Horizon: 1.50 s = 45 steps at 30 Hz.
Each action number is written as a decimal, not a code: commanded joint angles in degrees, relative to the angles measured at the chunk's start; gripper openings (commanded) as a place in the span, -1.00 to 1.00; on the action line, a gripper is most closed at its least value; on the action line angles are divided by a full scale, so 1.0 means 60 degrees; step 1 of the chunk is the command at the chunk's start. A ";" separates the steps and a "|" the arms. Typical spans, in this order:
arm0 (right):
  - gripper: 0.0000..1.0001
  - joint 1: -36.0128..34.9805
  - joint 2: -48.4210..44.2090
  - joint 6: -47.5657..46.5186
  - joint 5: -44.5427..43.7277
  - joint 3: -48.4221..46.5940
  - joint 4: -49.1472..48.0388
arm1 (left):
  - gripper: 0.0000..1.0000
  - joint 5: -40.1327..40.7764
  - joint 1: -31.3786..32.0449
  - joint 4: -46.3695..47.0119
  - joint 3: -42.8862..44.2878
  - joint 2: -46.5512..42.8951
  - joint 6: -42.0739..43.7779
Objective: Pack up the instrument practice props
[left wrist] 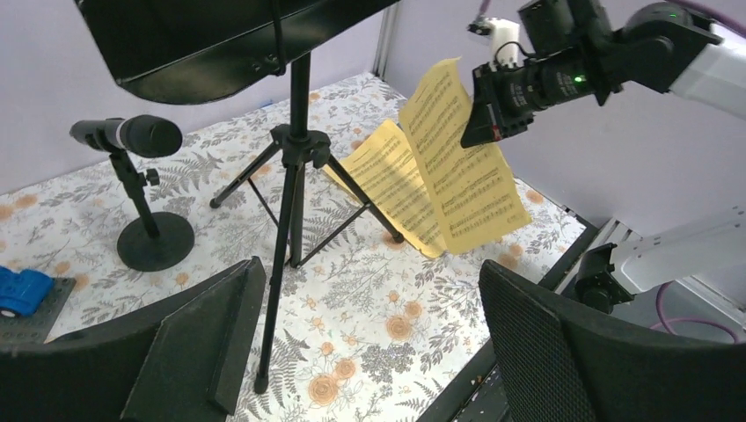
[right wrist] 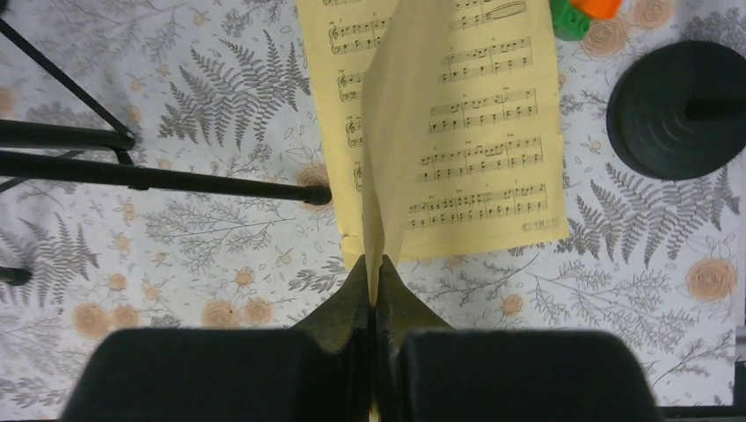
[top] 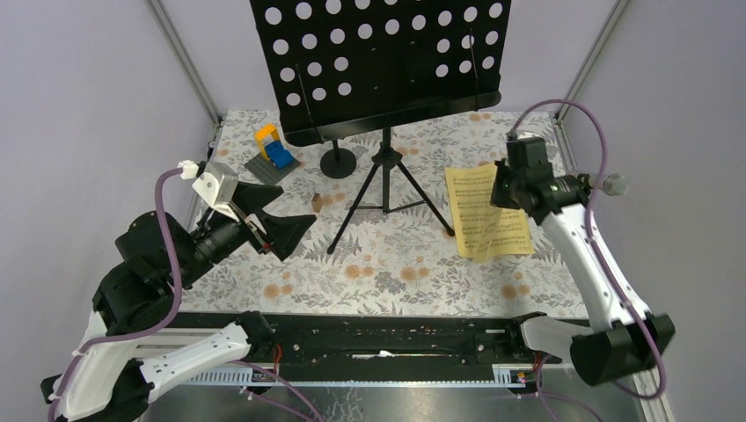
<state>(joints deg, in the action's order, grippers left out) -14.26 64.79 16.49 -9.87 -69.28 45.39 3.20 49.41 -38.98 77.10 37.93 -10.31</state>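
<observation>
Step in hand: gathering the sheets, I'd say. One thin yellow sheet-music page [left wrist: 462, 167] hangs in the air, and a second yellow page [left wrist: 391, 180] lies flat on the floral bench [top: 396, 272], at 3 o'clock from the tripod.
Right pincer [right wrist: 376, 268]: pressed together on one edge of the hanging page, which droops limp below it.
Left pincer [left wrist: 371, 268]: spread wide with nothing in it, hovering at 9 o'clock and facing the tripod.
Other props: the black perforated music rack [top: 378, 53] stands on its tripod legs [top: 384, 189] from centre towards 12 o'clock. The black microphone [left wrist: 132, 136] sits on a short disc-based post [left wrist: 157, 240] at 11 o'clock of the tripod. A silver microphone head [top: 613, 184] shows at the 3 o'clock edge. A second black disc base [right wrist: 677, 110] sits near the flat page.
Next move: no box is in view. Carrying the floppy sheet likely calls for a slow swing, and the flat page will need an edge teased up.
Edges and room: one tripod foot ends just beside the flat page. The wall crowds 3 o'clock. The open bench lies towards 6 o'clock.
Leave alone: the yellow-and-blue toy block build [top: 273, 149] at 10 o'clock.
</observation>
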 commanded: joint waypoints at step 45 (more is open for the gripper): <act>0.37 0.1930 0.7312 -0.2591 -0.0845 -0.4916 0.1352 | 0.97 0.0646 -0.0015 -0.0443 -0.0096 0.0238 -0.0289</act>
<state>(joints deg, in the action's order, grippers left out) -2.94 110.85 -0.30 -5.17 -95.66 51.11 5.91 49.41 -43.03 75.72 38.74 -12.08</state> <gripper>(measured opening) 0.631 0.987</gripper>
